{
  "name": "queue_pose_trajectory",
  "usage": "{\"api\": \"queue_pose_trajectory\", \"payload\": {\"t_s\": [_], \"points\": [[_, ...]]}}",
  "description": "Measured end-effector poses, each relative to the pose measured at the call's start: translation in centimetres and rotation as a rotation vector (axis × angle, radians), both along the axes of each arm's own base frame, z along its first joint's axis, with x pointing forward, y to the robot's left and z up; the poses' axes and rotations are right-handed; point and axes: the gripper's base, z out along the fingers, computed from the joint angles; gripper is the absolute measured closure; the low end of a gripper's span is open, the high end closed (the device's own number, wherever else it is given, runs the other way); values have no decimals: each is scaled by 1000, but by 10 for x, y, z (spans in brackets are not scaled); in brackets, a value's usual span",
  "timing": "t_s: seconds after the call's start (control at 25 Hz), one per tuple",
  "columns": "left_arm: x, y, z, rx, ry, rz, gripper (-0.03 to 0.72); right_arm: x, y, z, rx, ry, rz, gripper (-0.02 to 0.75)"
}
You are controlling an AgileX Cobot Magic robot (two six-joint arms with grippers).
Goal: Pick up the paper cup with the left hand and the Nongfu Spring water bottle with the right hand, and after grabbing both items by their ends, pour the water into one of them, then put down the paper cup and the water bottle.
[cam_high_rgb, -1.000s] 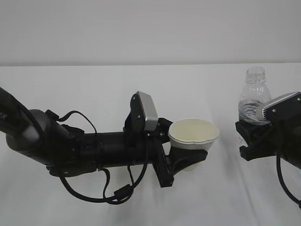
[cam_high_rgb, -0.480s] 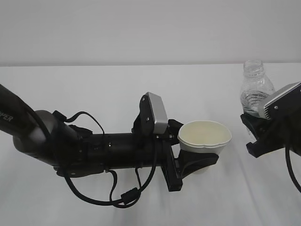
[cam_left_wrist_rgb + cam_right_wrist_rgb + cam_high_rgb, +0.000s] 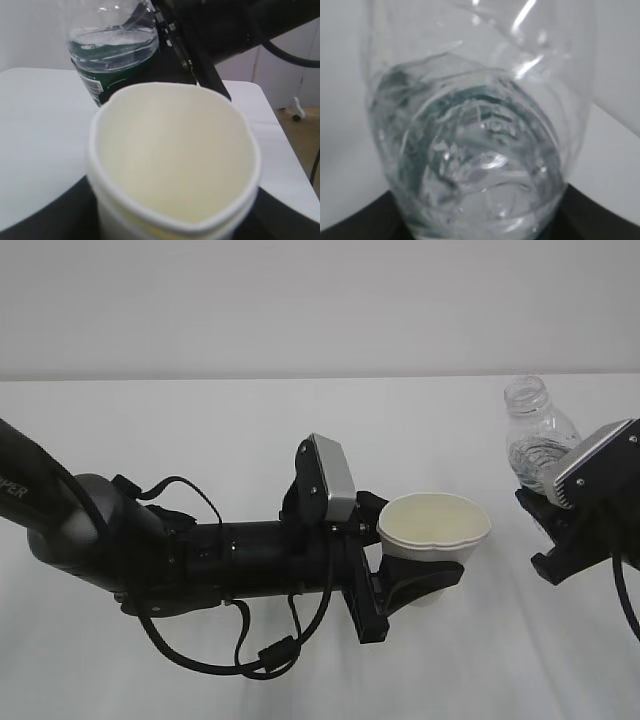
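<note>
Gripping paper cup (image 3: 434,530) and bottle (image 3: 537,438), both grippers hover over white table (image 3: 200,420)

Left hand (image 3: 415,585), right hand (image 3: 545,530) clamped.

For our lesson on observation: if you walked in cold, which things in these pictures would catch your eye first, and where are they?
First, the paper cup, held off the white table near the middle by the left hand, its cream inside looking empty. Next, at the far right, the Nongfu Spring water bottle, uncapped and tilted towards the cup in the right hand. The water is inside the bottle.
</note>
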Motion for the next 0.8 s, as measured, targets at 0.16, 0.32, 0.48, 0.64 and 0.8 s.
{"api": "queue_pose_trajectory", "payload": {"t_s": [0.16,0.32,0.48,0.64,0.8], "points": [[0,0,0,-1,1,2,253,0,0,0,-28,-5,12,335],[1,0,0,-3,3,9,254,0,0,0,-88,-21,39,335],[1,0,0,-4,3,10,255,0,-1,0,-123,-29,43,335],[1,0,0,-4,3,10,255,1,-2,0,-181,-48,54,335],[1,0,0,-4,3,10,256,2,-3,2,-241,-82,61,335]]}}
